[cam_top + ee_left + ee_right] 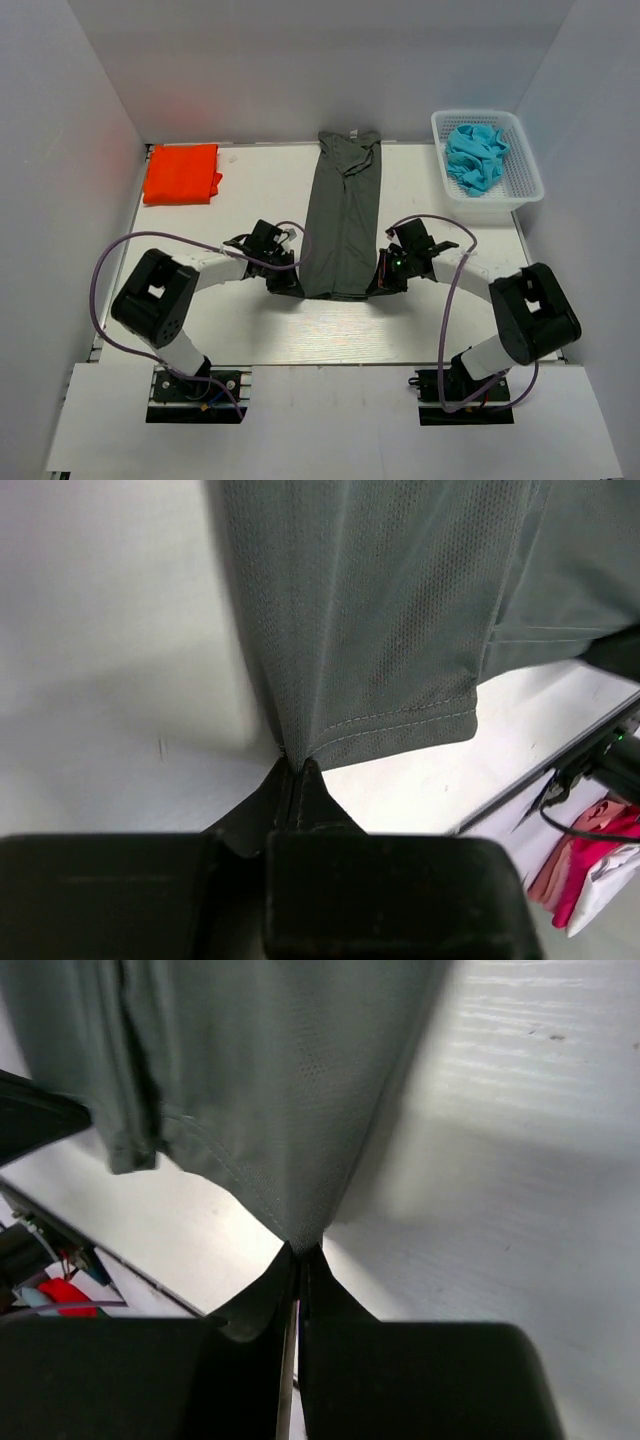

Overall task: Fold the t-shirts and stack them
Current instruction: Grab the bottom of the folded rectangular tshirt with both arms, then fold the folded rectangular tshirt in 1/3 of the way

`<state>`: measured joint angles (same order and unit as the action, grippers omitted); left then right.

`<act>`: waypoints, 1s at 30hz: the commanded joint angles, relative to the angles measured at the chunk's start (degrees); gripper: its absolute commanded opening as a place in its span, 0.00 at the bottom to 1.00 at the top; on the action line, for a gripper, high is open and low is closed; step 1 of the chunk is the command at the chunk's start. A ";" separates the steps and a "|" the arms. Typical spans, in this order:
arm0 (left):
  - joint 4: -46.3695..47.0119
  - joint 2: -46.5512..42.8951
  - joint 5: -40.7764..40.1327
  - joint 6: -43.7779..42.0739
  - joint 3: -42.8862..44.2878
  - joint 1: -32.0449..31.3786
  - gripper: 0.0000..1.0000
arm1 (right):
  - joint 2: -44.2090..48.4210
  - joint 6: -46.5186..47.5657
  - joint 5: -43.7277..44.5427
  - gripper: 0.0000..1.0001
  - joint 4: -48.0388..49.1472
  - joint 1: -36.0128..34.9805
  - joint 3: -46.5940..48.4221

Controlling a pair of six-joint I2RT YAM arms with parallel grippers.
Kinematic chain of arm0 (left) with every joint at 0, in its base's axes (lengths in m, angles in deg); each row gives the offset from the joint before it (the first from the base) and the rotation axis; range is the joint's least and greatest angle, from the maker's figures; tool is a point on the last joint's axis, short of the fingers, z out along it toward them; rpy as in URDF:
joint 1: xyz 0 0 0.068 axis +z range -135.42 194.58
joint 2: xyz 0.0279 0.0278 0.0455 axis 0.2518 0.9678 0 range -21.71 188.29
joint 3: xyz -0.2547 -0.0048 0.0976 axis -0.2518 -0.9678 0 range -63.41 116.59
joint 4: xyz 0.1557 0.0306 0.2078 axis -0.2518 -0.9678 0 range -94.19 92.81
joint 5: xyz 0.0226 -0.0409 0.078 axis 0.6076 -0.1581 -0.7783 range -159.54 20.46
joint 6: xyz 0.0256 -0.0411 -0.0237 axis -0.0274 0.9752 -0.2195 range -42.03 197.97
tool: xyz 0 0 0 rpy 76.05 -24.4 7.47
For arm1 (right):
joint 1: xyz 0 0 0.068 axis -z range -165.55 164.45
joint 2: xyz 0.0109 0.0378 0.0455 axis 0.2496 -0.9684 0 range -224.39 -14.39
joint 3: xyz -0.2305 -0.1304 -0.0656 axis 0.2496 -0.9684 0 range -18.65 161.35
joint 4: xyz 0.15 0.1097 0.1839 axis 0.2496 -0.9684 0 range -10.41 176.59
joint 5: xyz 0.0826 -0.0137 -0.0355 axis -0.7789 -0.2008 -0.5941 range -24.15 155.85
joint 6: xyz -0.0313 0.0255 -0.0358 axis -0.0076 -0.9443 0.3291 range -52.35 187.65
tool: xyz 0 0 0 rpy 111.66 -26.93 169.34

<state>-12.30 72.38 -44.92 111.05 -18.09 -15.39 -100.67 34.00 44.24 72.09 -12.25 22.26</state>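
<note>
**Hem corners pinched for the hem-to-collar fold**

Down the middle of the white tabletop (pixel 260 330), the charcoal-grey t-shirt (pixel 342 215), narrowed into a long strip, collar at the far edge, hem near the arms. At the far left corner, the orange-red t-shirt (pixel 181 173), folded. At the far right, a white basket (pixel 530 165) holding blue cloth (pixel 476 157).

Left claw (pixel 297 770) clamped on the near left hem corner, right claw (pixel 300 1255) clamped on the near right one, each holding fabric at the very tips.

Probably the start of folding the strip in half. Lift both corners together, level and evenly spaced to keep the hem taut. Carry toward the collar, lay edge on edge, and release only once flat. Move slowly, given so shallow a grip.

No brand, label or legible writing visible.
</note>
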 commanded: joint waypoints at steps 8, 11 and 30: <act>-20.73 -21.65 -1.07 9.81 -2.70 -5.61 0.00 | 14.47 -1.50 -7.48 0.00 -14.23 -5.55 -2.33; -24.60 -24.12 -2.03 10.43 0.81 -6.23 0.00 | 16.05 -2.03 -6.70 0.00 -18.62 -6.17 1.52; -29.72 6.55 -23.91 6.38 42.56 -0.53 0.00 | -6.87 0.51 14.84 0.00 -19.78 0.59 36.69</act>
<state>-42.44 78.17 -63.08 117.60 21.49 -17.62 -105.63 33.54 55.89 51.56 -13.03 54.94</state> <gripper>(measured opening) 0.033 0.012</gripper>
